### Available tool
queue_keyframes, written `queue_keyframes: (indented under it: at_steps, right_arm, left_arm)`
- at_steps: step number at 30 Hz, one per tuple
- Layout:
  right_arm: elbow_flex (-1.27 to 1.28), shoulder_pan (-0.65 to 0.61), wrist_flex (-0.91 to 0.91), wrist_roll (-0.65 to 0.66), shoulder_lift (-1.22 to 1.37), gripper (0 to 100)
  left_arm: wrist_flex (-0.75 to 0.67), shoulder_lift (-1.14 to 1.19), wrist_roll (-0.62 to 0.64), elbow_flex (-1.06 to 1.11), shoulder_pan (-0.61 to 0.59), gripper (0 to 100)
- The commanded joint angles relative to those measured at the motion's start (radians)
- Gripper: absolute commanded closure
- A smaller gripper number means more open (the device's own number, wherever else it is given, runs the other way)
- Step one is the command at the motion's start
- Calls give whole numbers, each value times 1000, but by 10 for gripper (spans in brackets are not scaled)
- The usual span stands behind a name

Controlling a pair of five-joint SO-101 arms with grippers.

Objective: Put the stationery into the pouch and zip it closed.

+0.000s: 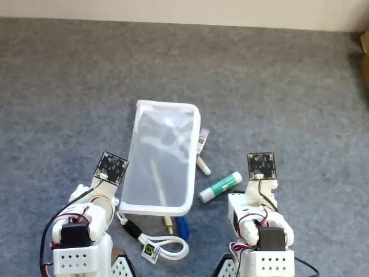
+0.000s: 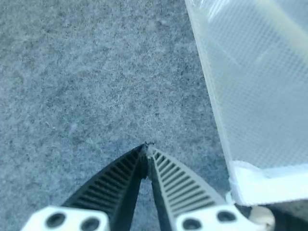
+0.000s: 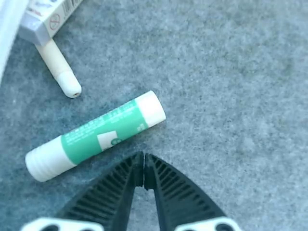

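Observation:
A translucent white mesh pouch [image 1: 161, 156] lies flat mid-table, with pale shapes showing through it. Right of it lie a green-and-white glue stick [image 1: 221, 186], a white pen [image 1: 203, 166] and a small printed box [image 1: 202, 140]. A blue item [image 1: 182, 227] and a beige stick [image 1: 168, 225] poke out at the pouch's near edge. My left gripper [image 2: 146, 147] is shut and empty over bare carpet, just beside the pouch's [image 2: 255, 86] long side. My right gripper [image 3: 143, 156] is shut and empty, its tip right by the glue stick [image 3: 96, 137], with the pen [image 3: 57, 70] farther off.
A white cord loop [image 1: 164, 245] with a black end and a tag lies between the two arm bases, near the pouch's near edge. Grey carpet [image 1: 277, 86] covers the table, with open room at the far side and to both sides.

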Motion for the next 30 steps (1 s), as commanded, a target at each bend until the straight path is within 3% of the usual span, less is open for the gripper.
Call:
queue_keyframes:
  at_steps: [1, 30]
  right_arm:
    - [136, 13, -19, -2, 4, 993]
    - [136, 13, -19, -2, 4, 993]
  left_arm:
    - [0, -7, -8, 22, -10, 995]
    - [0, -7, -8, 22, -10, 995]
